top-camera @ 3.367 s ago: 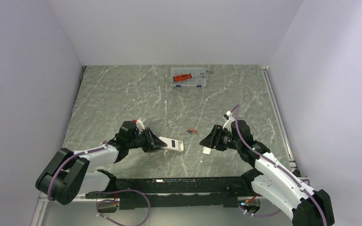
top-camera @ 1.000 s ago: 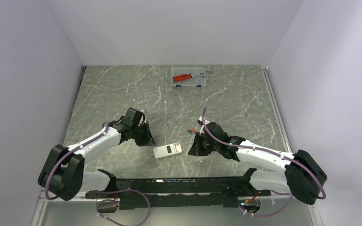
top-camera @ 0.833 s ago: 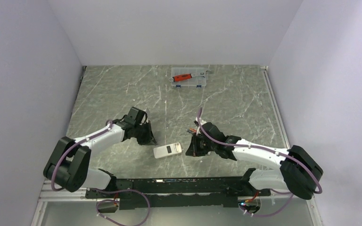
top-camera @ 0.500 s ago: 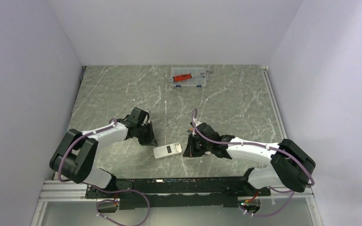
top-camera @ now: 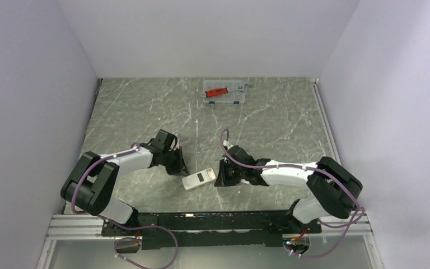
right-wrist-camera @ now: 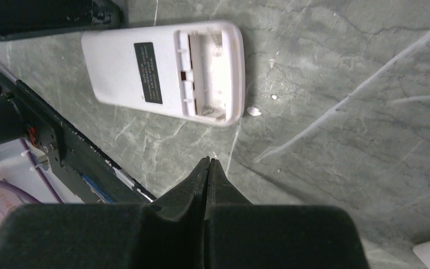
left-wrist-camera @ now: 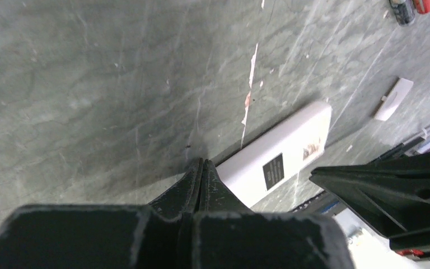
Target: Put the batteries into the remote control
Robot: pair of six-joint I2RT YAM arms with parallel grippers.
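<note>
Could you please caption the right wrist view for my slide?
Shut right gripper near white rectangular remote control, battery bay empty.

Overhead from behind; wrist views close, downward, both on the remote control (right-wrist-camera: 123,73)

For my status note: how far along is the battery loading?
Done: the white rectangular remote control lies back up, its battery bay open and empty, a small white plastic piece, likely its cover, lying apart. In hand: nothing; left gripper and right gripper are shut and empty beside the remote. Left: both small dark, red-ended batteries lie on the table, not yet loaded.
</note>
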